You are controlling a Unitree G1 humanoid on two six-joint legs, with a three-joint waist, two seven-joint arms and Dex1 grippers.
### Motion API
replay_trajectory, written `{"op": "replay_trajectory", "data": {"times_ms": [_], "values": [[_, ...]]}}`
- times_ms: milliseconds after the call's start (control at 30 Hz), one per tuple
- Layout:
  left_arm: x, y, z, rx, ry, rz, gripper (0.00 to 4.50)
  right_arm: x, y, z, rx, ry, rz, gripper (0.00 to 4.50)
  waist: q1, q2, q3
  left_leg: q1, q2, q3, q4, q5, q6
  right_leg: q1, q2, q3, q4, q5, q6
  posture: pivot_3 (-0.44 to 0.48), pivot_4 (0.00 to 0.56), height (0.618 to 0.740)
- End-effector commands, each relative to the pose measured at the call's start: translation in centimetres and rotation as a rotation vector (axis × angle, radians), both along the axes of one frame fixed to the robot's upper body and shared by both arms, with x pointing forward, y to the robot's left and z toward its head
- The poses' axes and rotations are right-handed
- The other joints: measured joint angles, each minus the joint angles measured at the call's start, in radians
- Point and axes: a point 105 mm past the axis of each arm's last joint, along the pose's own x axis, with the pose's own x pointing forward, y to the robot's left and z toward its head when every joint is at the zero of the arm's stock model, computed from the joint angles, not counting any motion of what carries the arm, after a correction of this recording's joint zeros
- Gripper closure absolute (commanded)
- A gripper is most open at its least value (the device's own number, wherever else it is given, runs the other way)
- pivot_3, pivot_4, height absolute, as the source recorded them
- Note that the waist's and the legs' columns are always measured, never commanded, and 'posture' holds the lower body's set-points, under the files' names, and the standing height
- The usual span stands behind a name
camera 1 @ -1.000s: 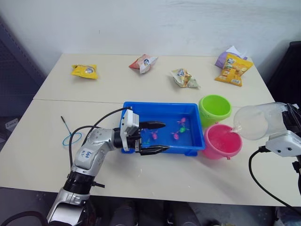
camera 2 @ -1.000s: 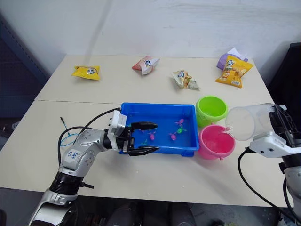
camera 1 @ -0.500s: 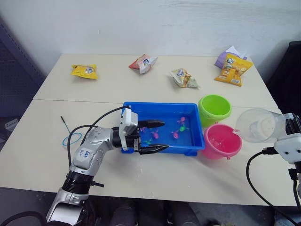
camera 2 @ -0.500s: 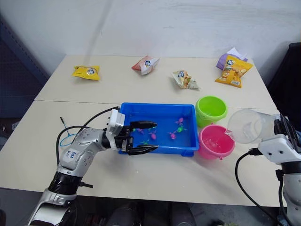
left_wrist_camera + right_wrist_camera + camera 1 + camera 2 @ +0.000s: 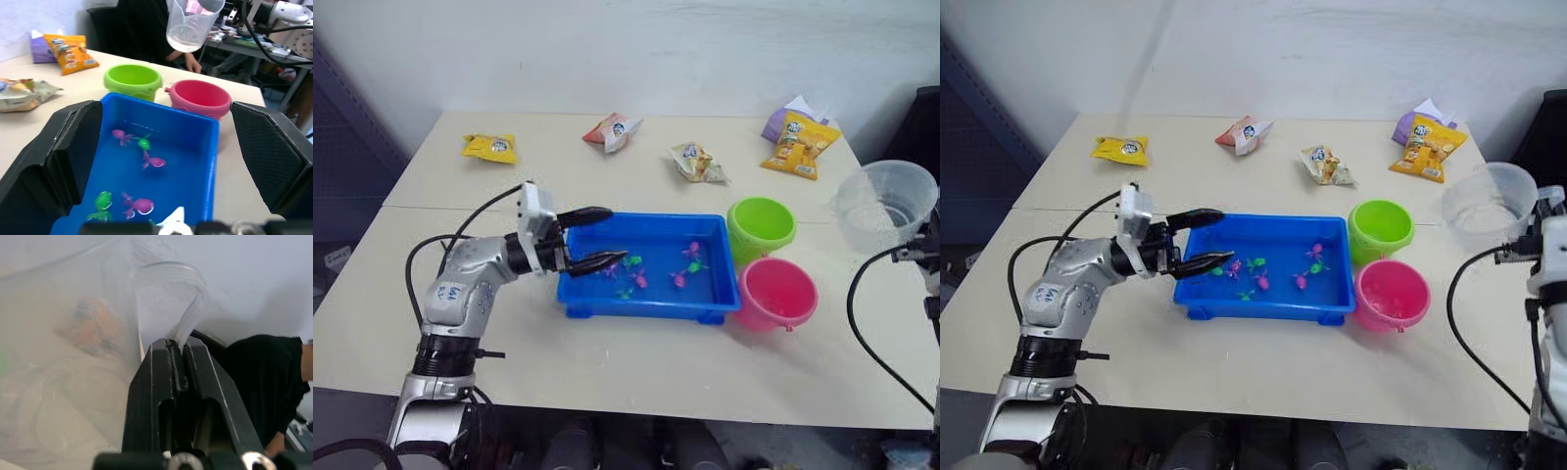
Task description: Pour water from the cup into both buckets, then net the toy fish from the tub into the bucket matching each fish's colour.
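Note:
My left gripper (image 5: pixel 605 237) hangs open over the left end of the blue tub (image 5: pixel 646 219), with nothing between its fingers. Several tiny fish lie in the tub, among them a pink fish (image 5: pixel 635 280) and a green fish (image 5: pixel 631 261). To the tub's right stand the lime green bucket (image 5: pixel 761 225) and, nearer me, the pink bucket (image 5: pixel 775 292). At the far right the clear cup (image 5: pixel 886 206) is held upright above the table, a little water in its bottom. My right gripper (image 5: pixel 177 350) is shut on the cup's handle.
Snack bags lie along the table's far side: yellow (image 5: pixel 490 147), red and white (image 5: pixel 612 130), pale (image 5: pixel 697 162), orange (image 5: pixel 800 142), with a purple pack (image 5: pixel 783 116) behind it. A person's hand (image 5: pixel 195 62) rests beyond the table.
The right arm has tipped the cup back upright and carried it up and right, away from the pink bucket. My left gripper has moved from the tub's front left corner to its left end.

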Motion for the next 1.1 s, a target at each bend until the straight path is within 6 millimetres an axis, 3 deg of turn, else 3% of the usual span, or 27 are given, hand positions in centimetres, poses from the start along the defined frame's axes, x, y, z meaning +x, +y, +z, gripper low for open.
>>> {"op": "replay_trajectory", "data": {"times_ms": [33, 400, 533, 800, 1100], "values": [[0.6, 0.6, 1.6, -0.032, -0.05, 0.035, 0.0, 1.4, 1.0, 1.9, -0.247, -0.003, 0.01, 4.44, 0.0, 0.0, 0.0, 0.0, 0.0, 0.0, 0.0, 0.0, 0.0, 0.0, 0.0, 0.0, 0.0, 0.0, 0.0, 0.0, 0.15, 0.738], [0.6, 0.3, 1.3, -0.027, -0.069, 0.052, 0.0, 5.4, 1.8, 1.8, -0.432, -0.013, 0.008, 4.44, 0.0, -0.001, 0.0, -0.001, 0.0, 0.0, 0.003, 0.0, 0.0, 0.0, 0.0, -0.001, 0.0, 0.0, 0.0, 0.0, 0.15, 0.738], [0.6, 0.3, 1.3, -0.024, -0.071, 0.058, 0.0, 5.7, 2.8, 2.6, -0.579, -0.039, 0.012, 4.44, -0.001, -0.001, 0.0, -0.002, 0.0, 0.0, 0.004, 0.0, 0.0, 0.0, 0.0, -0.001, 0.0, 0.0, 0.0, 0.0, 0.15, 0.738], [0.7, 0.2, 1.3, -0.02, -0.089, 0.066, 0.0, 6.4, 3.7, 3.7, -0.715, -0.103, -0.013, 4.44, -0.001, -0.001, 0.001, -0.002, 0.001, 0.0, 0.007, 0.0, 0.0, 0.0, 0.0, -0.001, 0.002, 0.0, 0.0, 0.0, 0.15, 0.738], [0.5, -0.2, 0.9, -0.019, -0.093, 0.052, 0.0, 7.6, 3.7, 3.0, -0.814, -0.102, -0.044, 4.44, -0.002, -0.001, 0.001, -0.003, 0.001, 0.0, 0.008, 0.0, 0.0, 0.0, 0.0, -0.001, 0.002, 0.0, 0.0, 0.0, 0.15, 0.738]]}}
